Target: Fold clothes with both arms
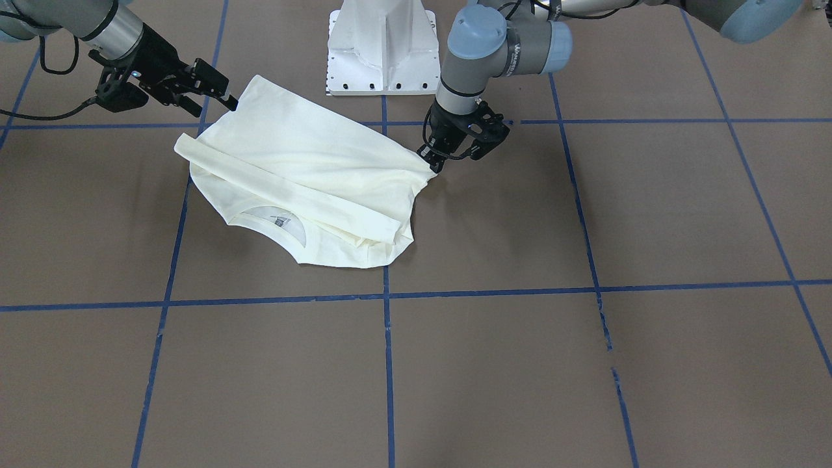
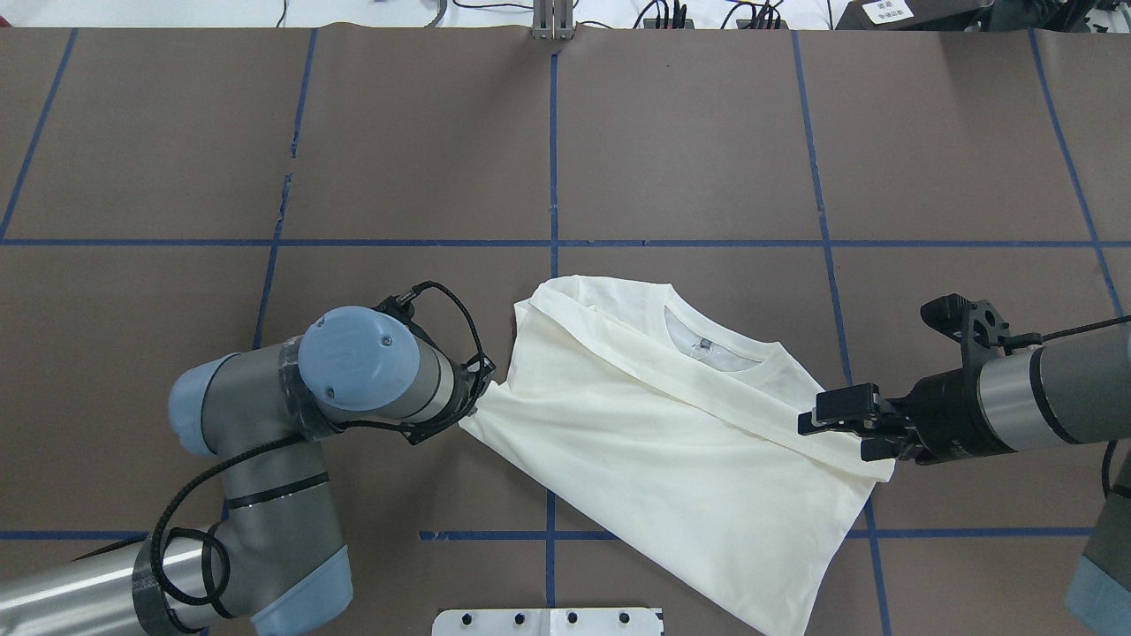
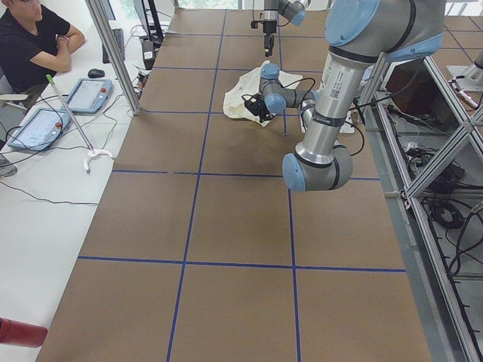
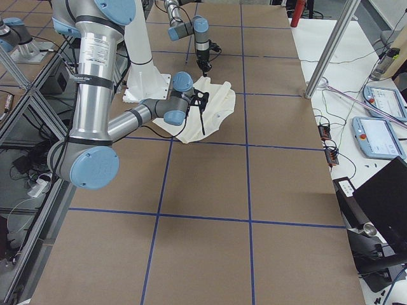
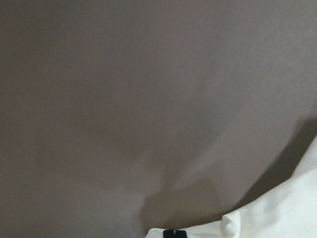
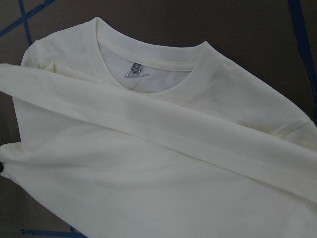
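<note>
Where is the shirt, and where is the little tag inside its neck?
shirt [image 2: 680, 459], overhead exterior view, on the plain cream body cloth.
neck tag [image 6: 133, 69], right wrist-mounted view, on the small grey label inside the collar.

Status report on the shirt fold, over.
Left gripper shut on T-shirt corner. Right gripper at opposite corner, open and empty. Shirt partly folded, nothing obstructing.

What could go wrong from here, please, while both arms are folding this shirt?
The left gripper pinches only the very corner of the shirt, so that edge could slip free mid-fold. The right gripper sits at the opposite edge, but is open and empty; one-sided pulling could skew the fold. The sleeve draped loosely across the body could slide off.
</note>
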`<state>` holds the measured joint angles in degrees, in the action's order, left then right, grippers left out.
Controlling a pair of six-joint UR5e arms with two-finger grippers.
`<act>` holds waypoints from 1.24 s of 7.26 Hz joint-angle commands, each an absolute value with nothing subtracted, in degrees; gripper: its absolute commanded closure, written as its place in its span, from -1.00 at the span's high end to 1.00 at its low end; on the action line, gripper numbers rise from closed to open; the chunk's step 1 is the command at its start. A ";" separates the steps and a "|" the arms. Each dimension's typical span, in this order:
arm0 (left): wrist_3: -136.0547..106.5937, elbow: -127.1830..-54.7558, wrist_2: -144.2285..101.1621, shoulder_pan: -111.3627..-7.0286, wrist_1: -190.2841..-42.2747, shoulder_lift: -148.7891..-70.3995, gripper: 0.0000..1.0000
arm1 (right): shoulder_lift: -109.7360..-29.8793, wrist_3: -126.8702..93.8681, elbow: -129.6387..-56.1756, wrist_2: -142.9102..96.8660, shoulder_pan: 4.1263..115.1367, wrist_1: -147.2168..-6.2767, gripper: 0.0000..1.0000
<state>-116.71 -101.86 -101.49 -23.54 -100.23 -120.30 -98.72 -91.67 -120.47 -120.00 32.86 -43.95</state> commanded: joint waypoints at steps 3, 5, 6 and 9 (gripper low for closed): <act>-107.51 -92.17 -99.84 -32.49 -104.55 -125.82 -1.00 | -98.53 -91.67 -119.53 -119.88 33.83 -43.95 1.00; -102.07 -76.37 -99.32 -37.07 -114.12 -133.73 -1.00 | -98.53 -91.67 -119.27 -119.79 34.27 -44.03 1.00; -99.52 -71.07 -99.14 -38.74 -118.52 -136.03 -1.00 | -98.53 -91.67 -118.83 -119.88 34.71 -44.03 1.00; -93.27 -55.53 -95.21 -39.81 -131.70 -143.58 -1.00 | -98.53 -91.76 -118.30 -119.79 34.98 -44.03 1.00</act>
<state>-95.43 -62.61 -97.62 -39.59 -126.18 -140.27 -98.53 -91.69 -118.41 -119.80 34.91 -44.00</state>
